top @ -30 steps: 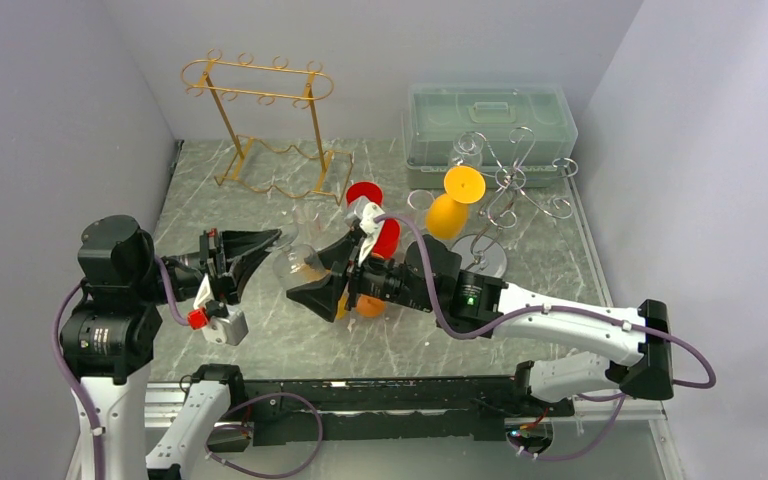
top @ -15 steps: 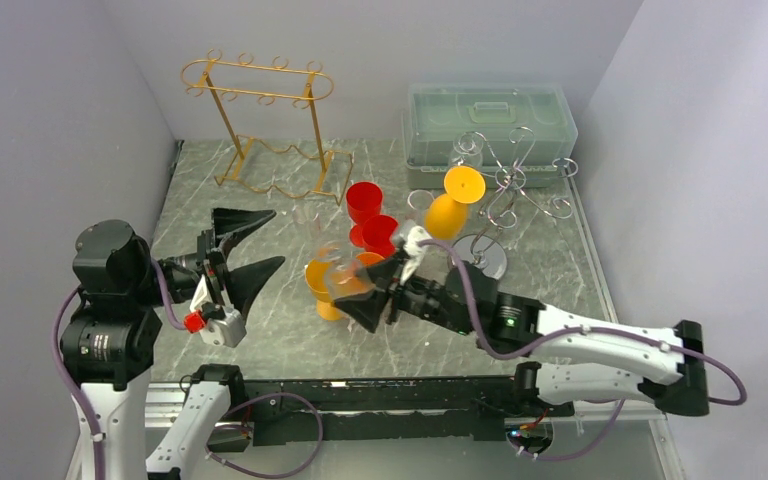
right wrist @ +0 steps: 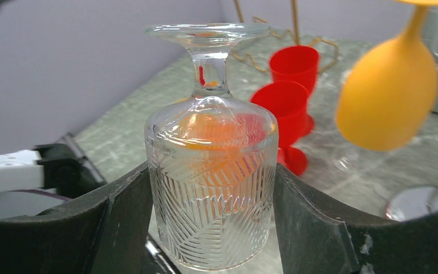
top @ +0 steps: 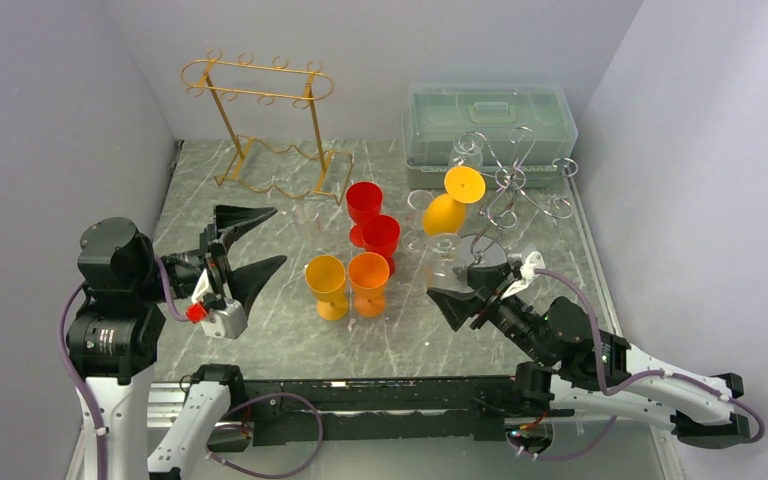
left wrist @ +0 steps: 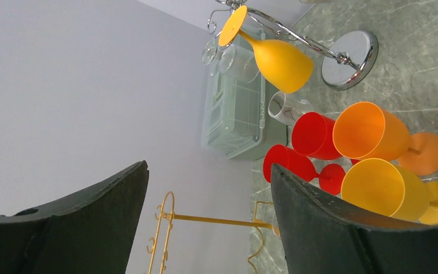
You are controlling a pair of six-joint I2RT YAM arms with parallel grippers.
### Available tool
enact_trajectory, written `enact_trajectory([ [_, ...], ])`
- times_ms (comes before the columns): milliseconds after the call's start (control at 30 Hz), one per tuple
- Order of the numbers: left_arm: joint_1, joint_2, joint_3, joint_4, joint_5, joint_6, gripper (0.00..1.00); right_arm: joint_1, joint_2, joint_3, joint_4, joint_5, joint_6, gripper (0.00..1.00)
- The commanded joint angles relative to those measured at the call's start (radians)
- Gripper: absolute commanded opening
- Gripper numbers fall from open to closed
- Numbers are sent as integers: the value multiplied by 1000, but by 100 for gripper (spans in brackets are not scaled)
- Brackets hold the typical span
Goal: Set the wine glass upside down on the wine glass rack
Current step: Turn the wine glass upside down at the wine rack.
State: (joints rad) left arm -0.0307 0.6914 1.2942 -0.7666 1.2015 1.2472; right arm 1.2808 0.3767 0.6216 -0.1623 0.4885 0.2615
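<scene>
Right gripper (right wrist: 212, 228) clamps wine glass (right wrist: 211, 171) inverted, stem upward.

From above you can hardly make out the wine glass (top: 444, 258) in the right pincer (top: 465, 288). On the right wrist view the yellow glass (right wrist: 388, 85) is blurred, its foot cut by the top edge.
</scene>
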Motion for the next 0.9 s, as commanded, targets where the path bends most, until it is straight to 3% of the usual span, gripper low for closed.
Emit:
enact_trajectory([
  [0, 0, 7, -16, 26, -6, -13, 83, 0, -27, 47, -132, 187, -4, 22],
  [200, 0, 12, -24, 36, -5, -15, 82, 0, -155, -32, -88, 362, -80, 16],
  [333, 0, 10, -27, 26, -10, -3, 81, 0, -232, -83, 14, 373, -202, 16],
  [867, 1, 2, -68, 25, -12, 15, 81, 0, -227, -50, 75, 511, -377, 16],
])
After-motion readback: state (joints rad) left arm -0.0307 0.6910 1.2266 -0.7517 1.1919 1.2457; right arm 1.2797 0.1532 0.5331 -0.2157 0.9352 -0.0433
